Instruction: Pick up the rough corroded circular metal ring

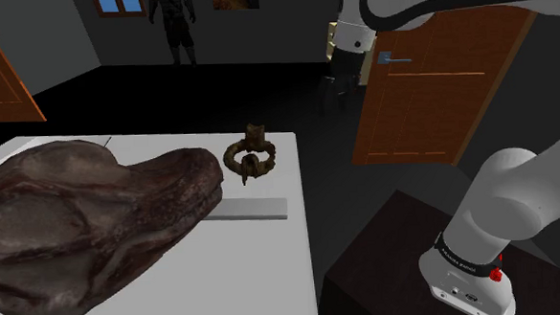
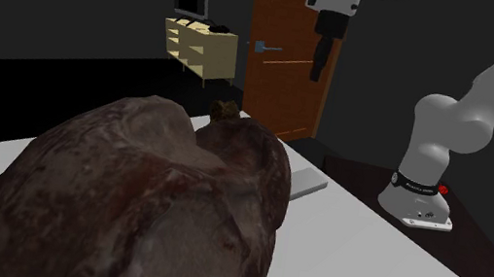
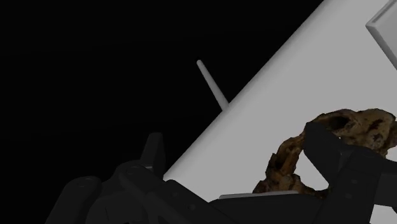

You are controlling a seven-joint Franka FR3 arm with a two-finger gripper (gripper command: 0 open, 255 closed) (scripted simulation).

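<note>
A: Jaws first: spread apart, pinching nothing, hanging high in front of the orange-brown panelled door [image 1: 438, 79], well apart from the white tabletop [image 1: 263, 267].

B: And where to find the rough, brown, corroded circular ring [image 1: 251, 158]?

A: Lying on the tabletop toward its far edge in the shoulder view, just beside the snout of the big lumpy brown rock-like mass [image 1: 89, 216], with the flat pale grey slab [image 1: 246, 209] near it. Partly hidden behind one black finger [image 3: 331, 153] in the wrist view, beyond it.

B: So nothing done yet?

A: Looks that way. Untouched, judging by how it lies. Left to do: swing over, come down, close on the rim, lift.

B: Any writing to read?

A: Only faint pale lettering on the black band [image 1: 461, 260] at the arm's base, too small to make out. No brands or labels anywhere else.
</note>
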